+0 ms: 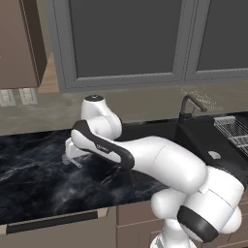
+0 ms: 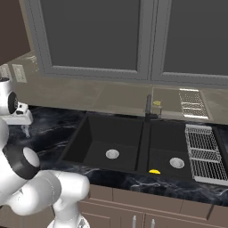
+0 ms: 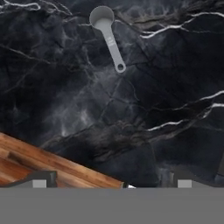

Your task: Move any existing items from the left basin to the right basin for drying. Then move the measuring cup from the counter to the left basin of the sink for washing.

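Note:
The measuring cup [image 3: 102,18], pale grey with a straight handle, lies on the black marble counter [image 1: 34,174] at the top of the hand view. My gripper [image 3: 111,183] hovers above the counter, short of the cup. Its fingertips [image 3: 39,183] stand wide apart, open and holding nothing. From the base, the gripper [image 1: 70,157] hangs over the counter left of the sink, and it is seen again as the gripper [image 2: 25,129] at the far left. The yellow lump [image 2: 154,171] rests in the right basin [image 2: 164,142] near its front wall. The left basin [image 2: 100,136] holds just its drain [image 2: 112,154].
A dark curved faucet [image 2: 148,104] rises behind the divider between the basins. A wire dish rack [image 2: 202,153] sits over the right side of the sink. The wooden floor beyond the counter edge shows at the lower left of the hand view. My arm stretches across the counter's front.

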Controlling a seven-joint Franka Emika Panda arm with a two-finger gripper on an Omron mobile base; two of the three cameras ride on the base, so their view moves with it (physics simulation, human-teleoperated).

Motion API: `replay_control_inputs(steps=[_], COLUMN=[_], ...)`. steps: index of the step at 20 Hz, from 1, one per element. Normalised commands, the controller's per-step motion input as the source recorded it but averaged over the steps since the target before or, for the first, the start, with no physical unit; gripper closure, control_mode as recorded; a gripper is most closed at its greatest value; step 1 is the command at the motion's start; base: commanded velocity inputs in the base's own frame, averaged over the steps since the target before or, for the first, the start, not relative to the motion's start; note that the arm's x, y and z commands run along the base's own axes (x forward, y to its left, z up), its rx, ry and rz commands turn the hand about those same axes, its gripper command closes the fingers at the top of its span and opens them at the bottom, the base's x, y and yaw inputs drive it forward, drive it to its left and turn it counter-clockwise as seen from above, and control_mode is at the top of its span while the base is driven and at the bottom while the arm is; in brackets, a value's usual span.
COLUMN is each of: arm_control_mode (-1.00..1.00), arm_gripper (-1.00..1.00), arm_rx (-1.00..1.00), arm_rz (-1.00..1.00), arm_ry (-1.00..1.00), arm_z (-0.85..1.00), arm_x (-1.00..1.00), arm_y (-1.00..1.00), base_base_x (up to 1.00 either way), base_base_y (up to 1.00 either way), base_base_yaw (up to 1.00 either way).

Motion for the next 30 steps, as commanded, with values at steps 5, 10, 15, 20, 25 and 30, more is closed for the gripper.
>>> replay_control_inputs(steps=[5,10,15,20,25,30], arm_control_mode=[-1.00,-1.00,-1.00,-1.00,-1.00,-1.00], arm_gripper=[-1.00,-1.00,-1.00,-1.00,-1.00,-1.00], arm_rx=[-0.04,-0.02,-0.01,0.00,-0.01,-0.01], arm_rz=[0.00,0.00,0.00,0.00,0.00,0.00], arm_ry=[0.01,0.03,0.05,0.03,0.03,0.04], arm_z=[-0.16,-0.13,-0.15,-0.15,-0.17,-0.17], arm_x=[0.27,0.31,0.32,0.26,0.26,0.25], arm_y=[0.15,0.16,0.13,0.07,0.05,0.08], base_base_x=[0.00,0.00,0.00,0.00,0.00,0.00], base_base_y=[0.00,0.00,0.00,0.00,0.00,0.00], base_base_yaw=[0.00,0.00,0.00,0.00,0.00,0.00])
